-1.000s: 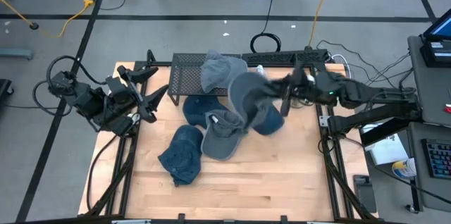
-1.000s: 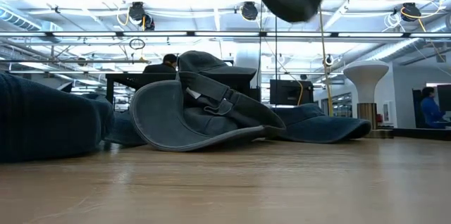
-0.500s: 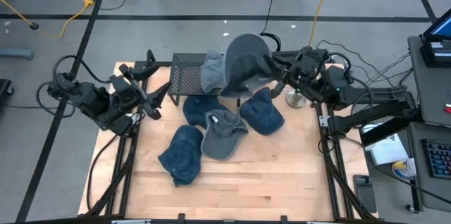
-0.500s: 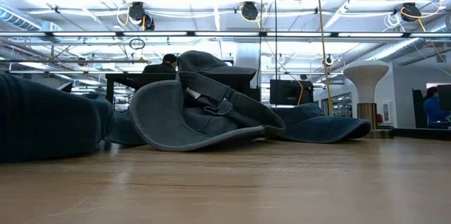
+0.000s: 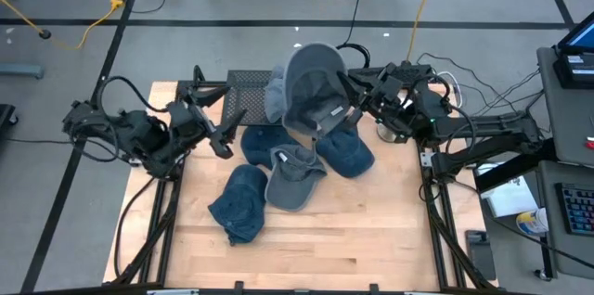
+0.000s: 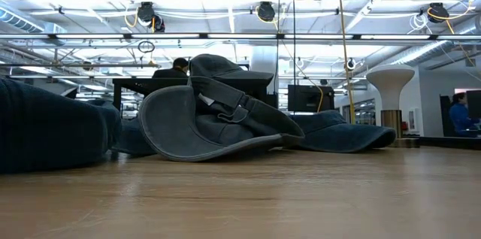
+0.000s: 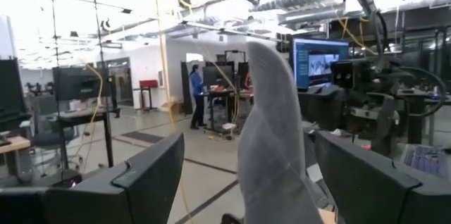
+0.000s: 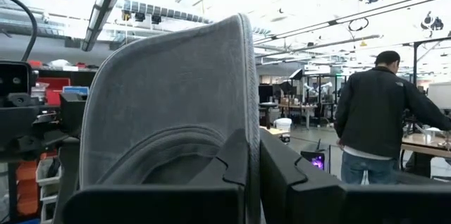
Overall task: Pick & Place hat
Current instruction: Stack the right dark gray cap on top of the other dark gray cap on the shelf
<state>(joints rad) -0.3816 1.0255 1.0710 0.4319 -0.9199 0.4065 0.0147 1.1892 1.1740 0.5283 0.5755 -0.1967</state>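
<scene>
Fabric feel: soft grey cloth, light; the held cap keeps its rounded shape in my grip, so I judge it will hold its shape, not fold and swing.
Left pincer (image 5: 221, 133): my fingers stand spread and empty over the left side of the worktop (image 5: 371, 230), pointing toward the pile and the lifted hat.
Rolled blue hat (image 5: 238, 204): lies crumpled on the worktop, nearest the front, touching the grey cap beside it.
Mesh stand (image 5: 245, 102): dark raised shelf at the back edge; one pale grey hat (image 5: 277, 97) lies draped over its right end, and the mesh to its left shows bare.
Grey cap (image 5: 292, 177): rests brim-out in the middle of the pile, upside down by the look of it.
Where to take hold: the brim edge, pinched flat.
Held hat's place: lifted clear of the worktop, above the pile and just beside the stand's right end.
Right pincer (image 5: 351, 108): clamped tight on the lifted hat's brim, reaching in from the right.
Dark blue hat (image 5: 348, 152): lies flat under the lifted one.
</scene>
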